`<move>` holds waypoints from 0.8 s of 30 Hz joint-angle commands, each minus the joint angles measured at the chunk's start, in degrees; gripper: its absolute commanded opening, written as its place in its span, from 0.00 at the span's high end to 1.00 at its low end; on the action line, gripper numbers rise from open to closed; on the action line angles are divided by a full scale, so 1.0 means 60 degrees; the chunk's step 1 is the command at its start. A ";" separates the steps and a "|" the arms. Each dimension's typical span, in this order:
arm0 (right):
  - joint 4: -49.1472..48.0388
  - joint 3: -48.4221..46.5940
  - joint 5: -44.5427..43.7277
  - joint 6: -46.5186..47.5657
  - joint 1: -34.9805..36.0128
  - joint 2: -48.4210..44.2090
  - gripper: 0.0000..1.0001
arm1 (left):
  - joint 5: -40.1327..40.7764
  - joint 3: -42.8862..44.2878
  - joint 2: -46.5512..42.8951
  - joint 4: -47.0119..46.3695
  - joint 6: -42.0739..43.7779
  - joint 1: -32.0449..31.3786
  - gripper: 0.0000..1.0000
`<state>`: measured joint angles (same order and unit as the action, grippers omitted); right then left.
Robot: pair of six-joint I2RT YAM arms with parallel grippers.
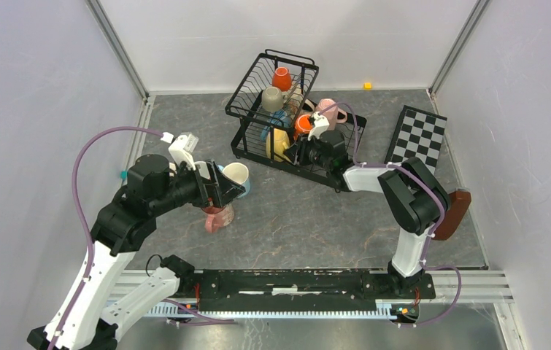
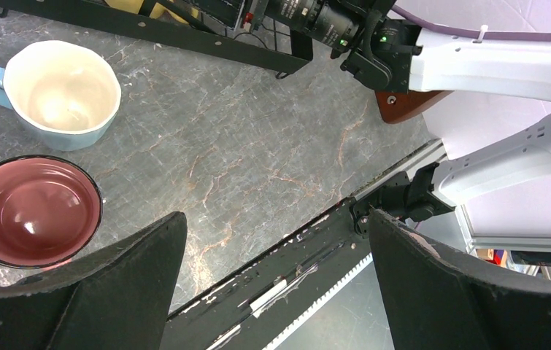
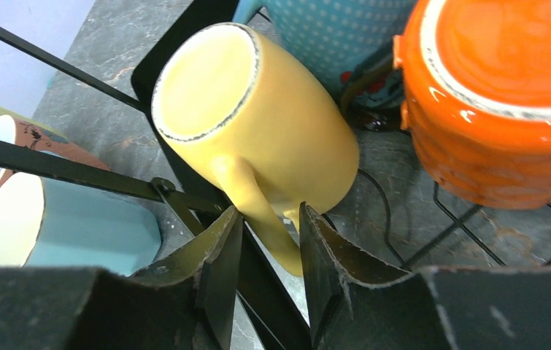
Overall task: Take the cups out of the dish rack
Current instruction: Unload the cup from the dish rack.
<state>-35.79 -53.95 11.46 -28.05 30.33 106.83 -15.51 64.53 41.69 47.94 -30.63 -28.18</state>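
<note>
"Cups next: where is the glossy yellow ceramic mug (image 3: 257, 124)?"

"In the lower tray of the black wire dish rack (image 1: 241, 95). It's tipped over with what looks like its base facing the right end effector (image 3: 268, 219). Its long axis runs away up-left, and the handle points at the fingers."

"Grip?"

"Jaws partway open, one on either side of the handle. I cannot tell whether the pads press it. The right arm is far nearer. The left end effector (image 2: 276, 226) hangs wide open and empty over the grey marbled bench (image 2: 257, 131), near a pale blue mug (image 2: 64, 87) and a pink mug (image 2: 31, 211)."

"Anything hidden?"

"The yellow mug's mouth. A rack wire crosses just beside the handle, and a ribbed orange mug (image 3: 498, 109) crowds the right."
</note>
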 commanded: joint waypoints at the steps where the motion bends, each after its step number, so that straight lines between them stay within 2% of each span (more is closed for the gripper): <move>1: -0.0326 0.0305 -0.0728 0.0249 -0.0043 -0.0541 0.61 | -0.0022 0.0289 0.0027 -0.0019 -0.0283 0.0039 0.00; 7: -0.0165 -0.0139 -0.0345 0.0320 -0.0009 -0.0139 0.63 | -0.0012 0.0289 0.0090 -0.0023 -0.0269 0.0039 0.00; 11: -0.0019 -0.0420 -0.0231 0.0467 0.0094 0.0131 0.56 | -0.0008 0.0289 0.0103 -0.0023 -0.0266 0.0037 0.00; 14: 0.0003 -0.0514 -0.0233 0.0463 0.0130 0.0280 0.55 | -0.0001 0.0317 0.0130 -0.0023 -0.0258 0.0039 0.00; 24: 0.0187 -0.0341 -0.0430 0.0812 0.0120 -0.0040 0.73 | 0.0007 0.0305 0.0145 -0.0022 -0.0299 0.0039 0.00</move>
<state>-35.53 -55.18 10.72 -25.23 31.35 108.16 -15.46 64.55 42.59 47.94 -30.63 -28.18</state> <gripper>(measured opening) 0.343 0.996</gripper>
